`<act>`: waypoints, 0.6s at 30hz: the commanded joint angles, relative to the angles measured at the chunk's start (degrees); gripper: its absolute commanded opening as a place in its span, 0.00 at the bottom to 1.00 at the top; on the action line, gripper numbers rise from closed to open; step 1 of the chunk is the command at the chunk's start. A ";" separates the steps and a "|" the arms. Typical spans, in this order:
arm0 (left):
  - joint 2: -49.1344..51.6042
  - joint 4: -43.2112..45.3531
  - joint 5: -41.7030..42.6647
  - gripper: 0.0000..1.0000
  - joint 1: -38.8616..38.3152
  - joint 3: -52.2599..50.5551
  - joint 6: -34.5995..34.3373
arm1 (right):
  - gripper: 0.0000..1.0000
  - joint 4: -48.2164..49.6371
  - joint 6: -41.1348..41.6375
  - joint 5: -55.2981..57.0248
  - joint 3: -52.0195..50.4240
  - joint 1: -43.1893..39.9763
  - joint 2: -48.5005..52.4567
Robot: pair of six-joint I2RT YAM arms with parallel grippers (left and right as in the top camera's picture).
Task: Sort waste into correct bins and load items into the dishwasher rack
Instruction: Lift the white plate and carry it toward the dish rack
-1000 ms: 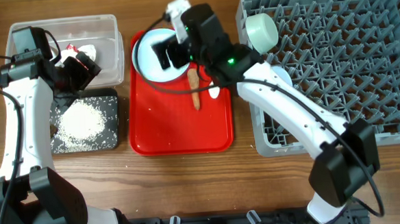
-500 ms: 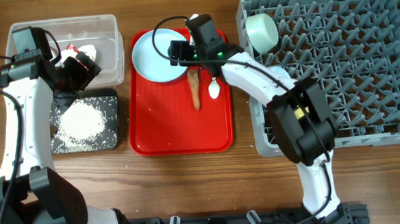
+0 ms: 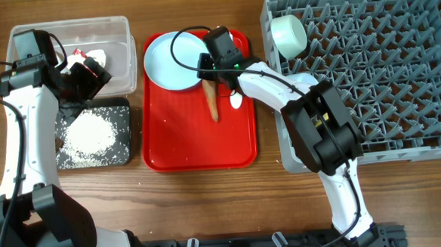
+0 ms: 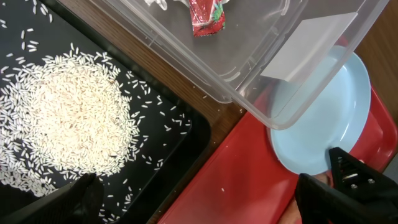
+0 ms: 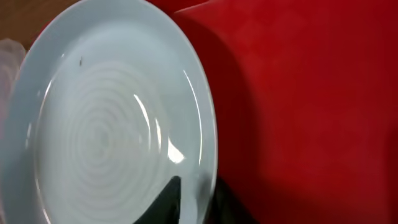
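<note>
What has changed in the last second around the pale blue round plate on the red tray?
The right arm's fingers moved from over the middle of the pale blue round plate to its right edge and closed on the rim there. The left arm's fingers, wide open, the thin orange-brown carrot, the white plastic spoon and the loose white rice grains stayed where they were.

overhead cam: fixed, far, straight down on whole desk [image 3: 209, 203]. l wrist cam: close, looks down over black tray [image 4: 186, 134], clear tub [image 4: 261, 37] corner, plate [image 4: 317, 124] edge. r wrist cam: v close on same plate + red tray [image 5: 311, 93]. all 3 share plate + tray.
</note>
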 commanded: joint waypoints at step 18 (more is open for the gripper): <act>-0.98 -0.02 -0.35 1.00 0.11 0.83 0.11 | 0.04 -9.27 -20.87 19.78 0.48 -3.89 -30.99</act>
